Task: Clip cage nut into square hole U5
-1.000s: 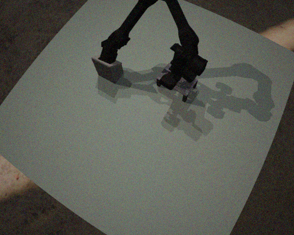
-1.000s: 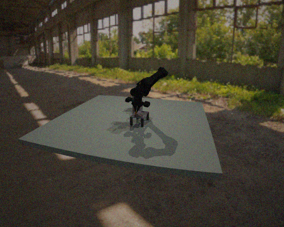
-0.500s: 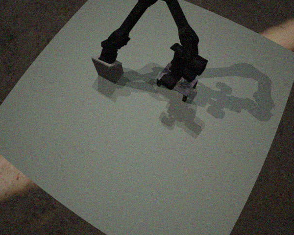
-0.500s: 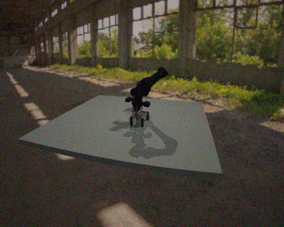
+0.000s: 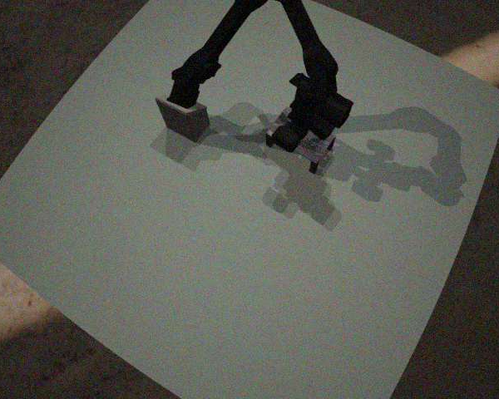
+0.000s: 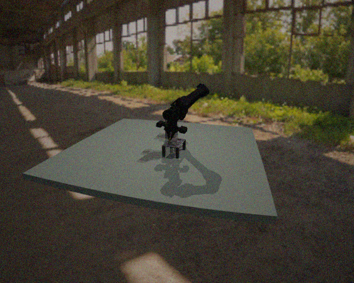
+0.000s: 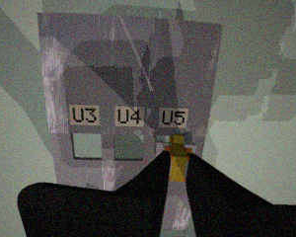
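The matte black, jointed metal arm (image 5: 320, 64) (image 6: 186, 102) slopes down from one o'clock in the exterior view. Its black parallel-jaw gripper (image 5: 304, 129) (image 6: 170, 140) (image 7: 177, 158) points towards six, tapered fingers converging from eight and four o'clock in the wrist view, clamped nearly together on their hold.
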Motion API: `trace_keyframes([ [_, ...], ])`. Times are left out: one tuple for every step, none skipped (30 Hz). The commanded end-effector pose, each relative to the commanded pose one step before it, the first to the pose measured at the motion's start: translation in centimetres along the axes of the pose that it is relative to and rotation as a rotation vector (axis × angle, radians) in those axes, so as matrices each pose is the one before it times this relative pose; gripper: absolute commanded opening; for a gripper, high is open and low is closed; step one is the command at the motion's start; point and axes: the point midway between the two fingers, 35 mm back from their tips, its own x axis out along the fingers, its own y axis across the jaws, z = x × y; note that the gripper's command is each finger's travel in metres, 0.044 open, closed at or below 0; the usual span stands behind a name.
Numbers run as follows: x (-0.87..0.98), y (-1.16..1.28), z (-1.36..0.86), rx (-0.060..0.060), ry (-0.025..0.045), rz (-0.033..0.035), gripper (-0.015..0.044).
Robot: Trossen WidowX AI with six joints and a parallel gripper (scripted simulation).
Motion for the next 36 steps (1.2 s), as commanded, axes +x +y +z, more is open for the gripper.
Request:
trace_keyframes([
  [-0.141, -0.060, 0.016, 0.0016, -0.00321, -0.00447, 0.0026],
  [-0.006, -0.009, -0.006, 0.0000, 0.00000, -0.00001, 0.0026],
  [0.000, 0.000, 0.000, 0.0000, 0.00000, 0.00000, 0.0026],
  [0.000, 0.000, 0.000, 0.0000, 0.00000, 0.00000, 0.0026],
  [0.003, 0.000, -0.001, 0.0000, -0.00017, 0.00000, 0.0026],
  [0.005, 0.001, -0.001, 0.0000, -0.00013, 0.00000, 0.0026],
  [0.001, 0.004, 0.000, 0.0000, -0.00002, -0.00071, 0.0026],
  [0.001, 0.006, 0.000, 0.0000, -0.00003, -0.00121, 0.0026],
  [0.001, 0.009, 0.000, 0.0000, -0.00005, -0.00180, 0.0026],
  [0.002, 0.013, 0.000, 0.0000, -0.00009, -0.00254, 0.0026],
  [0.002, 0.014, 0.000, 0.0000, -0.00010, -0.00263, 0.0026],
  [0.002, 0.015, 0.000, 0.0000, -0.00012, -0.00290, 0.0026],
  [0.002, 0.003, 0.000, 0.0000, -0.00001, -0.00043, 0.0026],
  [0.005, 0.003, 0.000, 0.0000, -0.00001, -0.00062, 0.0026],
  [0.004, 0.003, 0.000, 0.0000, 0.00000, -0.00035, 0.0026],
  [0.002, 0.003, 0.000, 0.0000, 0.00000, -0.00070, 0.0026],
  [0.003, 0.006, 0.000, 0.0000, 0.00000, -0.00123, 0.0026],
  [0.005, 0.009, 0.000, 0.0000, 0.00000, -0.00183, 0.0026],
  [0.006, 0.013, 0.000, 0.0000, -0.00001, -0.00254, 0.0026],
  [0.007, 0.014, 0.000, 0.0000, -0.00002, -0.00272, 0.0026],
  [0.007, 0.015, 0.000, 0.0000, -0.00004, -0.00302, 0.0026],
  [0.008, 0.017, 0.000, 0.0000, -0.00006, -0.00343, 0.0026],
  [0.007, 0.016, 0.000, 0.0000, -0.00007, -0.00314, 0.0026],
  [0.004, 0.010, 0.000, 0.0000, -0.00005, -0.00195, 0.0026],
  [0.001, 0.003, 0.000, 0.0000, -0.00002, -0.00065, 0.0026],
  [0.000, 0.000, 0.000, 0.0000, 0.00000, 0.00000, 0.0026],
  [0.000, 0.000, 0.000, 0.0000, 0.00000, 0.00000, 0.0026],
  [0.000, 0.000, 0.000, 0.0000, 0.00000, 0.00000, 0.0026],
  [0.000, 0.000, 0.000, 0.0000, 0.00000, 0.00000, 0.0026],
  [0.000, 0.000, 0.000, 0.0000, 0.00000, 0.00000, 0.0026],
  [0.000, 0.000, 0.000, 0.0000, 0.00000, 0.00000, 0.0026],
  [0.000, 0.000, 0.000, 0.0000, 0.00000, 0.00000, 0.0026],
  [0.000, 0.000, 0.000, 0.0000, 0.00000, 0.00000, 0.0026],
  [0.000, 0.000, 0.000, 0.0000, 0.00000, 0.00000, 0.0026],
  [0.000, 0.000, 0.000, 0.0000, 0.00000, 0.00000, 0.0026],
  [0.007, 0.007, -0.001, 0.0000, 0.00014, 0.00000, 0.0026],
])
